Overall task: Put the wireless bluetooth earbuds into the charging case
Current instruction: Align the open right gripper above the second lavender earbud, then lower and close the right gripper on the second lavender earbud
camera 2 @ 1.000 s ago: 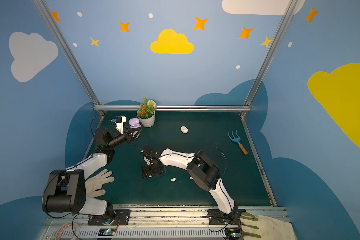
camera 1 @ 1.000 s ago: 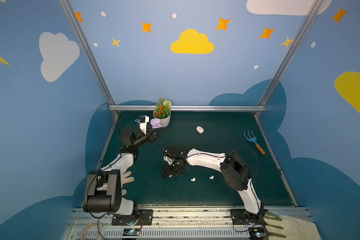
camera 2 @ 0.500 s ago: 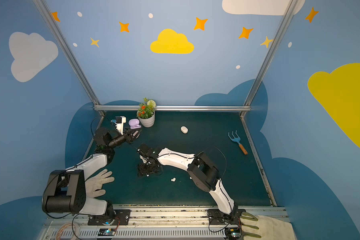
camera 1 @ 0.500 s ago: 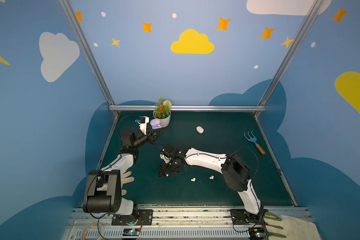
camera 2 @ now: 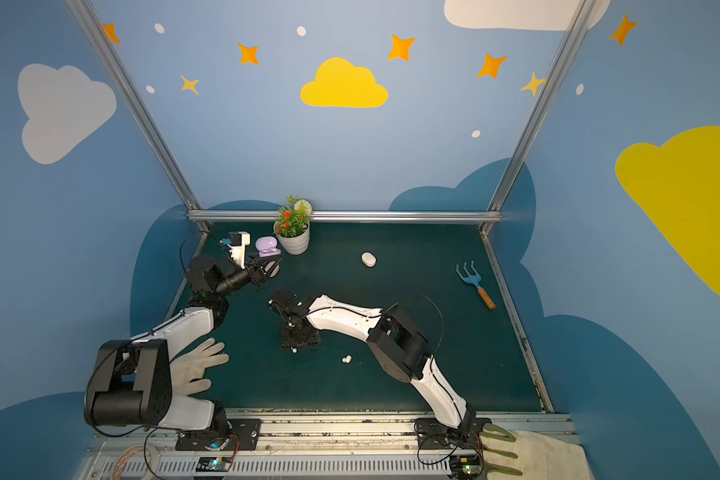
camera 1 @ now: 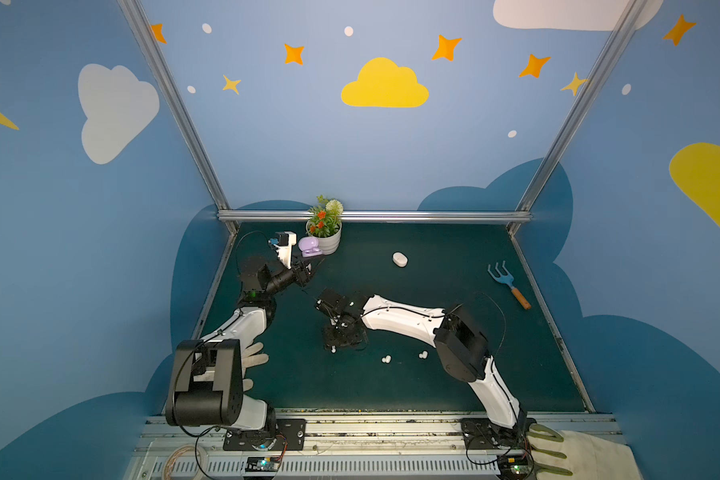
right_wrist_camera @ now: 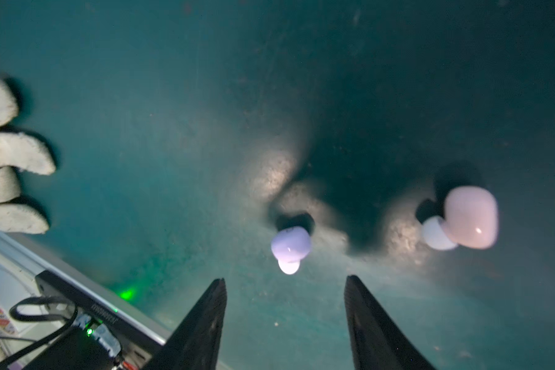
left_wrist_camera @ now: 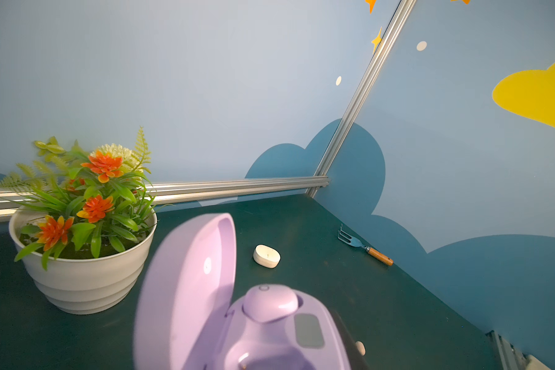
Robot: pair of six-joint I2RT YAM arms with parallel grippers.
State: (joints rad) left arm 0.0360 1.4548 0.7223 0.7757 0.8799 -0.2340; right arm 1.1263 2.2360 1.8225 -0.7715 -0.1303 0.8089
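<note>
Left wrist view showed the lilac charging case (left_wrist_camera: 237, 323) with its lid raised and a seated lilac earbud (left_wrist_camera: 269, 302) already in one well. The neighbouring well looked empty, though blur left that uncertain. The left gripper (camera 2: 276, 267) was mostly hidden behind the case. One dark finger lay against its side, so I judged the fingers pinched on its base, at about 11 o'clock on the table (camera 1: 433, 257), just at 9 o'clock of the flower pot (camera 1: 327, 245).

The right gripper (right_wrist_camera: 285, 279) hung low with fingers spread and nothing between them. The loose lilac earbud (right_wrist_camera: 290, 245) lay on the table just ahead of the tips, not yet gripped. In a top view that bud sat toward 7 o'clock, a pink earbud (camera 1: 386, 359) near 6 and a whitish earbud (camera 1: 422, 354) near 5. A white case (camera 1: 400, 259) lay at 1 o'clock, apparently shut.

I judged one earbud done, its mate next, and the others unplaced; no further buds showed.
</note>
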